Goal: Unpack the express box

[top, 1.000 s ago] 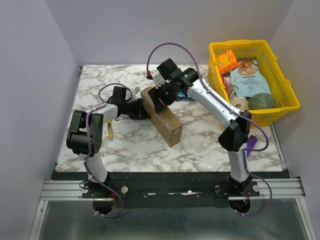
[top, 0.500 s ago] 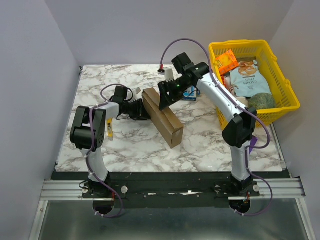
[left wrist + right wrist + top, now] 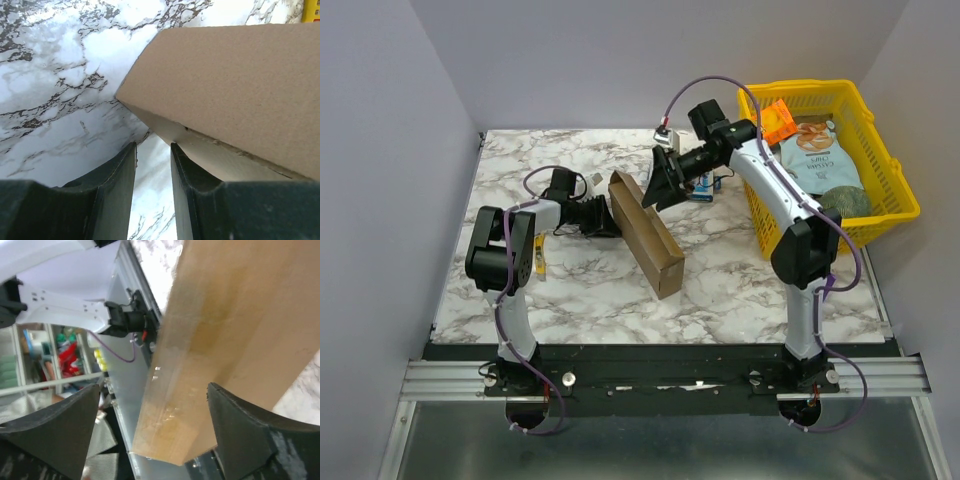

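The cardboard box (image 3: pixel 645 228) stood on its long edge between the two grippers. The left gripper (image 3: pixel 604 216) touched its side, jaws narrowly parted; whether they pinched anything I couldn't tell. Beyond the box, the right gripper (image 3: pixel 656 180) gaped wide, holding nothing. One careless nudge from it, I reckoned, could topple the box.

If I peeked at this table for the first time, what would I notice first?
Probably the brown express box, standing on its long edge in the middle of the marble table. The right claw is spread wide open by the box's far end, and the left claw sits close at its left side. After that, the bright yellow basket with snack packets inside, at the back right.
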Controlling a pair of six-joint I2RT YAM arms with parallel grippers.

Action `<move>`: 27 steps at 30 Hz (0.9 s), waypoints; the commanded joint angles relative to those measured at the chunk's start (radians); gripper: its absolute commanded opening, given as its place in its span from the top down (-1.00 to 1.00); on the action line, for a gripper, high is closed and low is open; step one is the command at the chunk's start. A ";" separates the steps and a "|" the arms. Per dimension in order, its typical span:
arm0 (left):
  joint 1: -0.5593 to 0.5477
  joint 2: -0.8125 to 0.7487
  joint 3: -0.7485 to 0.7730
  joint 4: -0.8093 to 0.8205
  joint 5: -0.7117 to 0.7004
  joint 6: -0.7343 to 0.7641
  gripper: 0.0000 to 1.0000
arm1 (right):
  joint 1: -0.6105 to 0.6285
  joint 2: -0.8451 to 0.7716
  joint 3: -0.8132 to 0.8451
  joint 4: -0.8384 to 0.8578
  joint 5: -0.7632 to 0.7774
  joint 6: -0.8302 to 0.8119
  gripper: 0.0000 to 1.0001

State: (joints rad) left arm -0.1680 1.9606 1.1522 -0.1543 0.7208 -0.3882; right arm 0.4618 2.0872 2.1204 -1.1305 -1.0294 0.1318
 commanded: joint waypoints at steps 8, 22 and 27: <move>0.061 -0.091 -0.020 -0.045 0.019 0.052 0.16 | 0.145 -0.122 0.188 0.080 1.023 -0.193 -1.00; 0.078 -0.141 -0.046 -0.039 0.009 0.043 0.16 | 0.370 -0.039 0.121 0.078 1.312 -0.325 -0.60; 0.076 -0.144 -0.052 -0.018 0.012 0.028 0.16 | 0.376 -0.029 0.104 0.060 1.284 -0.324 -0.43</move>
State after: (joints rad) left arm -0.0917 1.8603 1.1149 -0.1886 0.7223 -0.3492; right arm 0.8310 2.0502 2.2364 -1.0595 0.1997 -0.1696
